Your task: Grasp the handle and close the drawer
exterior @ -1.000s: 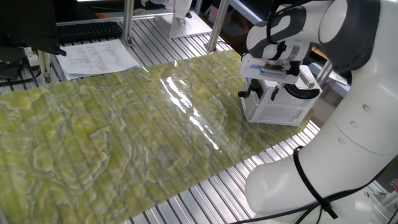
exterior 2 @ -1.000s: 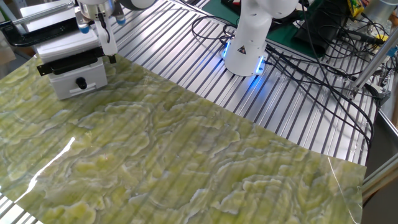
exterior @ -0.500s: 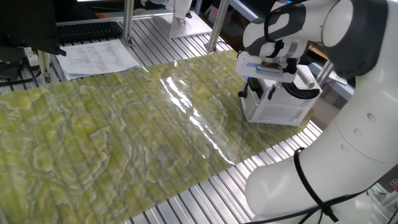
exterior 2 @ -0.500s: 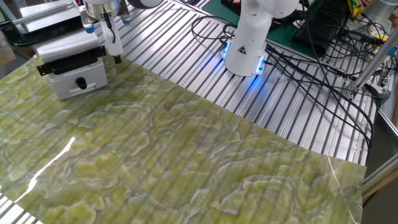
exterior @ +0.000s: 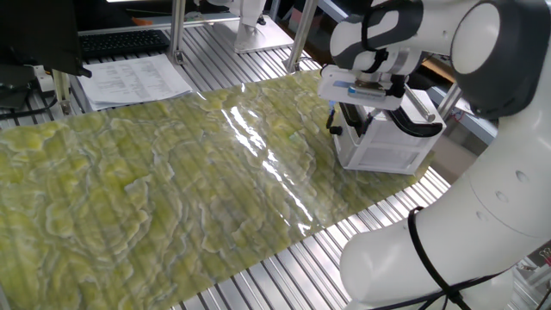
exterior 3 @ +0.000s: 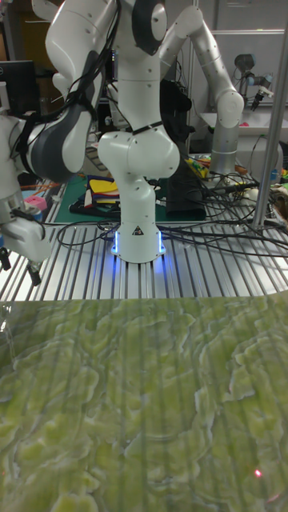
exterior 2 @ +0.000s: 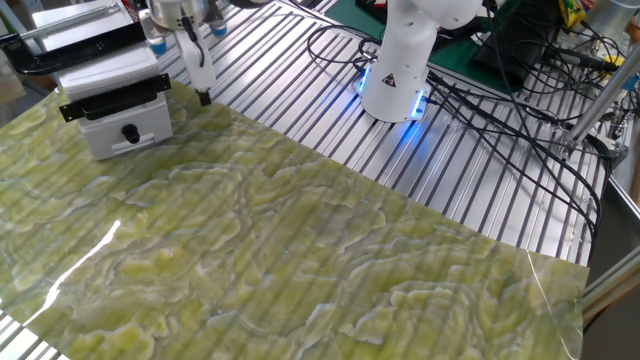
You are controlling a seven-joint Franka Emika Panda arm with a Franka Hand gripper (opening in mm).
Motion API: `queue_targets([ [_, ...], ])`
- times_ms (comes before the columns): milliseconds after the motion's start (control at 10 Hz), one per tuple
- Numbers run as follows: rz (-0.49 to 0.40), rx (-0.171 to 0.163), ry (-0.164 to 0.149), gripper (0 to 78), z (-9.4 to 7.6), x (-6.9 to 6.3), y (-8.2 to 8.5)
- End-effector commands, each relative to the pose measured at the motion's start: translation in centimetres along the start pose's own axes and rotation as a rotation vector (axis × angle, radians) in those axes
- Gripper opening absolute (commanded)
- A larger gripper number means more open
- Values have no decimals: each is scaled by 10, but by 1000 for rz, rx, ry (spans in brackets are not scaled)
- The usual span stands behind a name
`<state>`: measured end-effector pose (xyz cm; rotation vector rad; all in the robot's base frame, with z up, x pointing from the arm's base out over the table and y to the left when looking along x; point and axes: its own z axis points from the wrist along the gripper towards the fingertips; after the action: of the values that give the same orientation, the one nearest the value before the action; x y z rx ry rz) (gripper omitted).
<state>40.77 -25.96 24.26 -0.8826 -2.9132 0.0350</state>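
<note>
The small white cabinet [exterior: 389, 148] stands at the right end of the green mat, and its drawer [exterior 2: 122, 128] looks pushed in flush. A short black piece that I take for the handle [exterior: 332, 129] sticks out at the cabinet's corner. My gripper [exterior: 351, 120] hangs just beside that corner, off the cabinet's side and well above the mat, touching nothing. In the other fixed view the gripper [exterior 2: 200, 90] is to the right of the cabinet. The tall fixed view catches the gripper [exterior 3: 18, 268] at the left edge, its two black tips apart and empty.
A black clamp with a silver rod [exterior: 415, 125] sits on the cabinet's far side. The green mat [exterior: 172, 181] covers the slatted metal table. Papers [exterior: 138, 79] lie at the back left. The robot base [exterior 2: 395, 75] and cables [exterior 2: 500, 90] are behind.
The gripper has drawn sideways off the cabinet, away from its corner and a little upward. The cabinet and drawer have not moved.
</note>
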Motion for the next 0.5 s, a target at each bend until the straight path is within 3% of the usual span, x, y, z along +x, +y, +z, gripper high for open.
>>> queue_targets([
  [100,-76,-44,-26,774,0,1,32],
  [500,-150,-75,-10,774,-10,-5,52],
])
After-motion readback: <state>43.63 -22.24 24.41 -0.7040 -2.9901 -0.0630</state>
